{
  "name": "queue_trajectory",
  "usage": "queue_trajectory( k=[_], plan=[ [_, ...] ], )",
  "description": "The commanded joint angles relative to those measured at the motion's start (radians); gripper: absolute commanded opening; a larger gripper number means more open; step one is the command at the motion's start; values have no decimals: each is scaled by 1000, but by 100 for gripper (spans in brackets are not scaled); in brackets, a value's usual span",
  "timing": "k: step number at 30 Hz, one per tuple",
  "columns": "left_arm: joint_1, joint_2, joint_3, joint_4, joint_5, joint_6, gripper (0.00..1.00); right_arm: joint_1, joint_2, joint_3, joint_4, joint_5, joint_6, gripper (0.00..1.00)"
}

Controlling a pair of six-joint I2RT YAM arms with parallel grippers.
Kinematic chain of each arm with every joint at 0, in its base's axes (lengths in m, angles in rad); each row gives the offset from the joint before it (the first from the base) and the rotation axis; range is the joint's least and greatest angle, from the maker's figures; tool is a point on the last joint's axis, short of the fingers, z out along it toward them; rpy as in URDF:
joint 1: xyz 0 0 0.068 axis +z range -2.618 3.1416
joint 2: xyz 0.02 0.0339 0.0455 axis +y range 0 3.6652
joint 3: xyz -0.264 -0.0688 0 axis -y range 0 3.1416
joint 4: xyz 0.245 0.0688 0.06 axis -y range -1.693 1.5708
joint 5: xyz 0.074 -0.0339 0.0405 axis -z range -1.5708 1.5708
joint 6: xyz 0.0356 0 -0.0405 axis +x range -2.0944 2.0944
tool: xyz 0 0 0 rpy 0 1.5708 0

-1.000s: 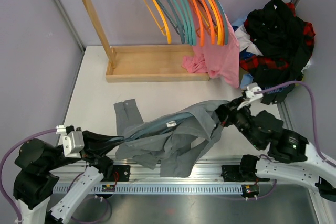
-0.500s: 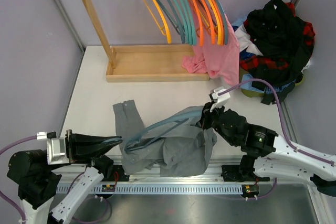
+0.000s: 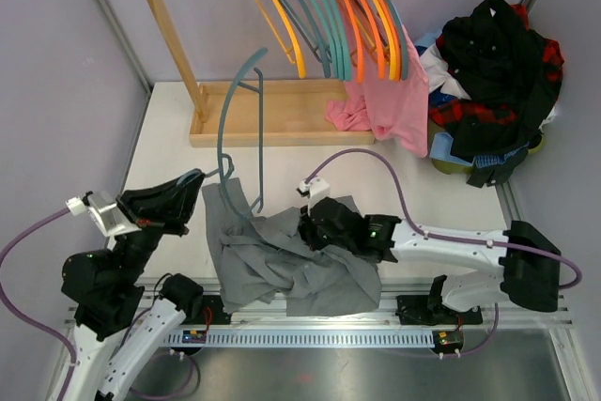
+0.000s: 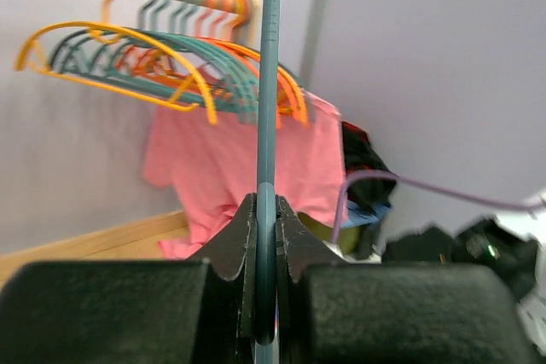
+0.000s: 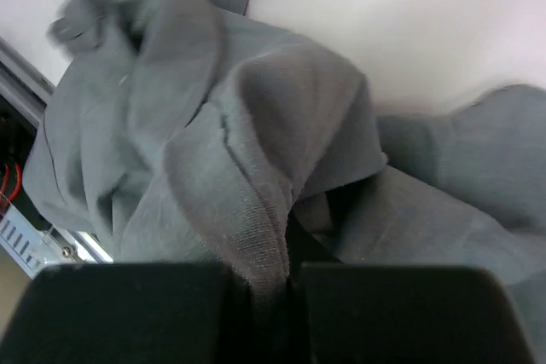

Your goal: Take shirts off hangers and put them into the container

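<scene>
- The grey shirt (image 3: pixel 282 265) is lying bunched on the near edge of the white table (image 3: pixel 169 138), between the two arms, off its hanger
- The right gripper (image 3: pixel 315 224) is reaching left and pinching a raised fold of that shirt, its jaws clamped tight on the cloth (image 5: pixel 256 236)
- The left gripper (image 3: pixel 194 185) is clenching a bare teal hanger (image 3: pixel 222 129), which is rising toward the far side, just left of the shirt
- Farther back, orange and teal hangers (image 3: pixel 329 16) and a pink garment (image 3: pixel 390 105) are hanging over the wooden tray (image 3: pixel 272 129)
- At the far right, the black shirt (image 3: pixel 493 49) and plaid flannel (image 3: pixel 470 115) are piling over the yellow-green container (image 3: pixel 439 159)
</scene>
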Motion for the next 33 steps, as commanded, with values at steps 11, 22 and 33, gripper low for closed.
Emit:
queue_trajectory(
  k=[11, 22, 33],
  plan=[
    [158, 381, 117, 36, 93, -2, 0, 114, 50, 78, 4, -136, 24, 0],
    [430, 651, 108, 386, 743, -272, 0, 262, -198, 190, -255, -69, -71, 100],
    [312, 706, 355, -128, 1228, 177, 0, 266, -500, 442, -686, 267, -151, 99]
  ],
)
